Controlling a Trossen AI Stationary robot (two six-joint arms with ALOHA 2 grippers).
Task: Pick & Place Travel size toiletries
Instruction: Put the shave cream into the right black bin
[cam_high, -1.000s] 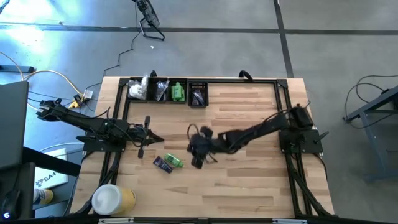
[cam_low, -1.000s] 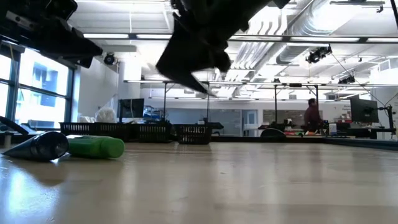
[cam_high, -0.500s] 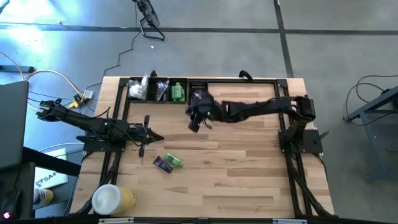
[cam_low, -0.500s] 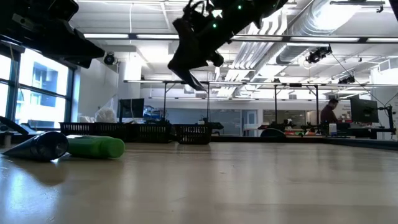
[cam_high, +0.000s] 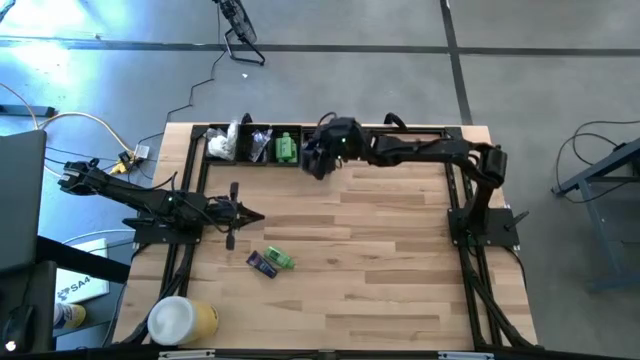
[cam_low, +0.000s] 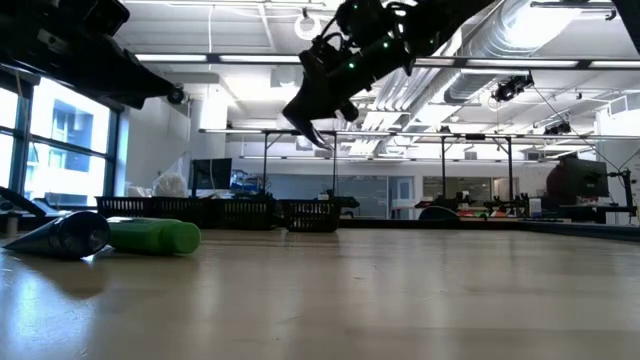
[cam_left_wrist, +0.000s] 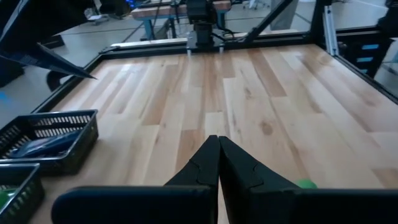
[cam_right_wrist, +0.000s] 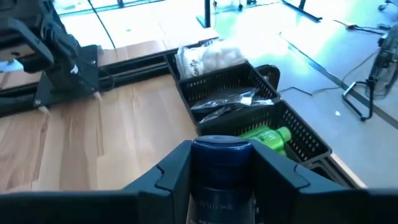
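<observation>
My right gripper (cam_high: 316, 163) hangs above the row of black baskets (cam_high: 260, 145) at the table's far edge, shut on a dark blue capped tube. In the right wrist view the baskets ahead hold white packets (cam_right_wrist: 208, 57), plastic-wrapped packets (cam_right_wrist: 229, 103) and green bottles (cam_right_wrist: 266, 137). A green bottle (cam_high: 281, 259) and another dark blue capped tube lie side by side on the table near its left. My left gripper (cam_high: 252, 216) stays shut over the table's left side, touching nothing. My right gripper pinches the dark tube between its two fingers (cam_right_wrist: 176, 169), one on each side, close to the blunt end (cam_right_wrist: 221, 149) that sticks out past them. The fingers slant down toward the baskets. The tube is lifted clear, high above the table.
A large white-and-yellow cylinder (cam_high: 182, 320) lies at the near left corner. A black frame (cam_high: 455, 180) runs along the table's sides. Bare wood (cam_high: 380, 260) fills the middle and right of the table. A person stands in the room far behind the table (cam_low: 572, 185).
My right gripper has swung from over the table's middle toward the far edge, rising a little, and now hangs over the baskets with the dark tube still between its fingers. The green bottle and the other tube have stayed in place.
</observation>
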